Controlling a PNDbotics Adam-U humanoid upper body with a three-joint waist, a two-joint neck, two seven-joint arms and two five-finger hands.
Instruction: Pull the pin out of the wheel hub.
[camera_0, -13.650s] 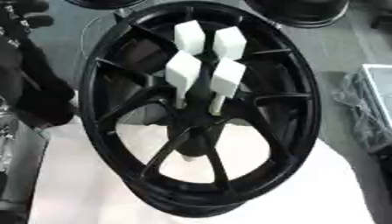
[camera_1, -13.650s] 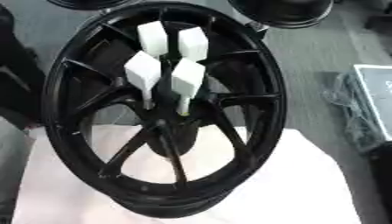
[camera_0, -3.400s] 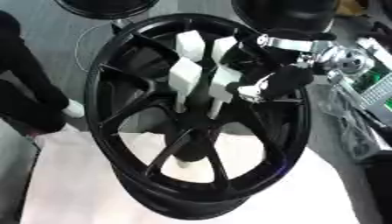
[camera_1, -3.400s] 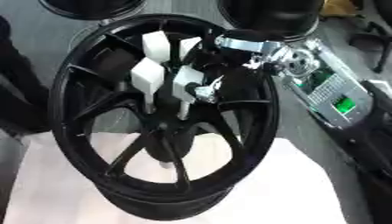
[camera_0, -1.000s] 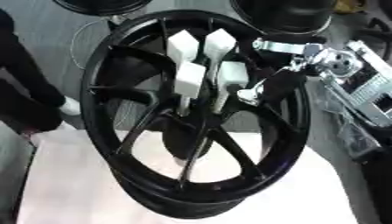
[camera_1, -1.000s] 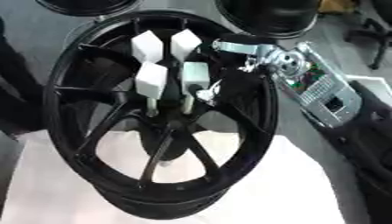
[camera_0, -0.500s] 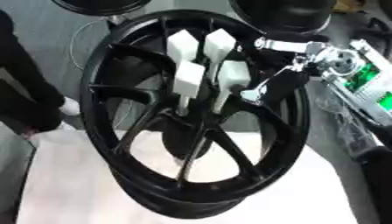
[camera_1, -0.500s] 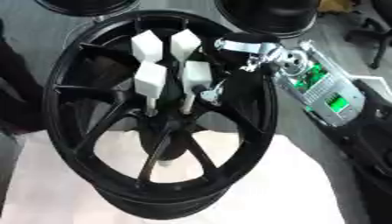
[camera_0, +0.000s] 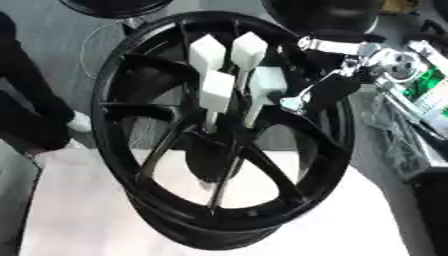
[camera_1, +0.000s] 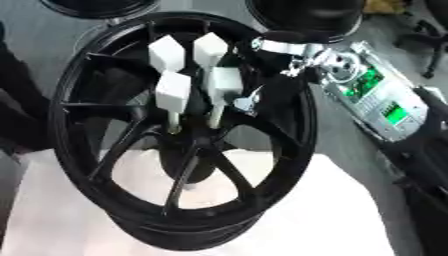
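Left eye view shows you the black wheel hub (camera_0: 227, 135) standing tilted on the white worktop (camera_0: 79, 210). Four pins with white block heads stick out of its centre. Your right robot hand (camera_0: 325, 92) comes in from the upper right, and its silver and black fingers (camera_0: 302, 102) are curled on the lower right pin (camera_0: 262, 92), just beside the head. The three other pins (camera_0: 216, 90) are free. Your left robot hand is not visible in either view.

A workshop or robot lab. A black wheel rim (camera_0: 175, 125) stands on a white table (camera_0: 79, 210). More rims (camera_1: 87, 6) lie on the grey floor (camera_0: 61, 45)
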